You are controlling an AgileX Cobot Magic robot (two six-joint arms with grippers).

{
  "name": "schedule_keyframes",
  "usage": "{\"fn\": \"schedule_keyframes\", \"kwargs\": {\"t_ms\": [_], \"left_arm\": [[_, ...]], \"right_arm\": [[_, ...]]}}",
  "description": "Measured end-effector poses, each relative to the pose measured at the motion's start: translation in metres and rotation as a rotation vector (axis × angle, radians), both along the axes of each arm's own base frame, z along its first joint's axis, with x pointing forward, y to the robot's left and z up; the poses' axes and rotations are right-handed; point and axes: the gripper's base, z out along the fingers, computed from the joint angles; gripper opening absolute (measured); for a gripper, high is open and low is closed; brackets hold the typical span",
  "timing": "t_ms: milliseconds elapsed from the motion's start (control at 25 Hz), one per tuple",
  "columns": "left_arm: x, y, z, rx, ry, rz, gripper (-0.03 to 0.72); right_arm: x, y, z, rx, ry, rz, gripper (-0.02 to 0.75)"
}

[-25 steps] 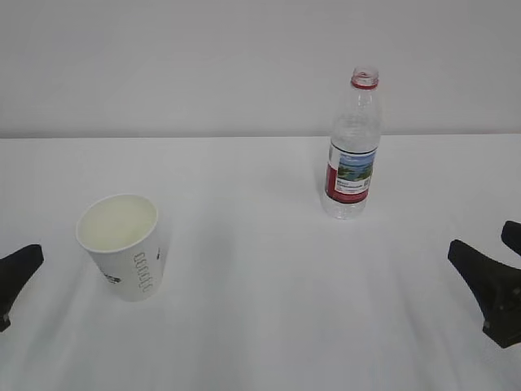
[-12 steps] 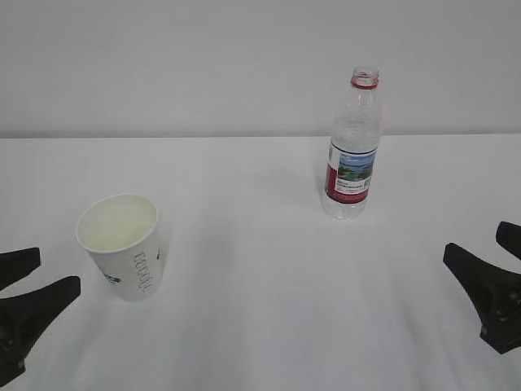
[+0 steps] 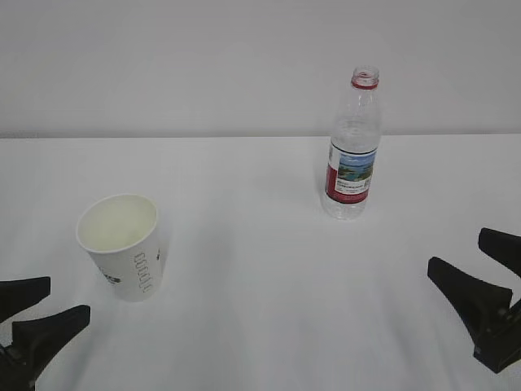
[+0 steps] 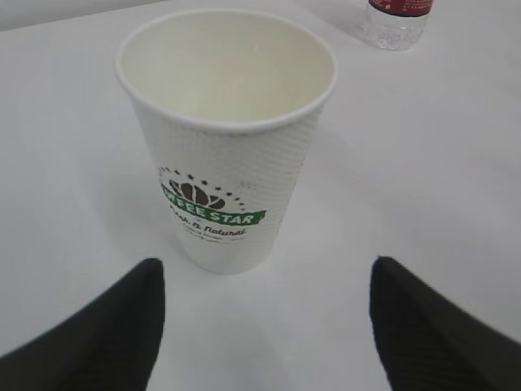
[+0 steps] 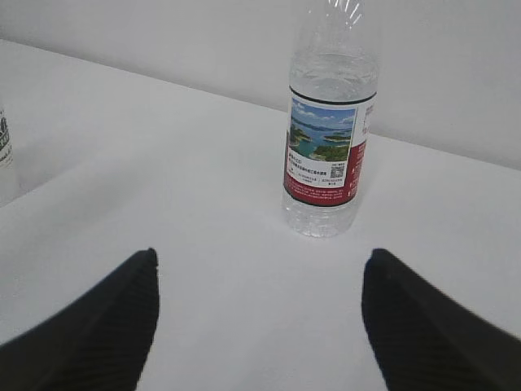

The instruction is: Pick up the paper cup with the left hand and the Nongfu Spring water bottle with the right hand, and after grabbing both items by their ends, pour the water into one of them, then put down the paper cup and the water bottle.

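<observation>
The white paper cup [image 3: 122, 248] stands upright at the left of the table, its green logo showing in the left wrist view [image 4: 228, 138]. My left gripper [image 3: 67, 297] is open just in front of it, apart from it, with both fingers low over the table [image 4: 265, 265]. The clear Nongfu Spring water bottle [image 3: 352, 155] stands upright and uncapped at the back right. My right gripper [image 3: 456, 249] is open, well short of the bottle [image 5: 326, 155], with nothing between its fingers [image 5: 260, 254]. I cannot make out any water.
The white table [image 3: 260, 269] runs back to a plain pale wall [image 3: 203, 65]. The bottle's base [image 4: 395, 20] shows at the top of the left wrist view, and the cup's edge [image 5: 4, 155] at the left of the right wrist view.
Both grippers have come further into view. The left one moved in from the left edge and down, the right one moved inward towards the bottle. Cup and bottle have not moved.
</observation>
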Motion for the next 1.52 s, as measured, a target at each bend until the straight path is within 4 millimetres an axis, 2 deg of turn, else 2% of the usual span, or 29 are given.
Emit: {"fn": "schedule_keyframes", "kwargs": {"t_ms": [160,320,720,1080,1520], "left_arm": [[0.002,0.002,0.0,0.0,-0.001,0.031,0.639],[0.003,0.004,0.0,-0.001,-0.001,0.052,0.659],[0.003,0.003,0.0,-0.001,-0.005,0.05,0.655],[0.003,0.003,0.001,-0.003,-0.009,0.048,0.608],[0.003,0.003,0.001,-0.005,-0.008,0.047,0.594]], "right_arm": [[0.001,0.001,0.0,-0.007,-0.005,0.008,0.652],[0.005,0.001,-0.002,-0.014,0.008,0.015,0.662],[0.034,0.002,-0.021,-0.017,0.094,0.003,0.662],[0.067,0.003,-0.031,-0.018,0.099,0.002,0.661],[0.11,0.006,-0.043,-0.018,0.071,0.011,0.643]]}}
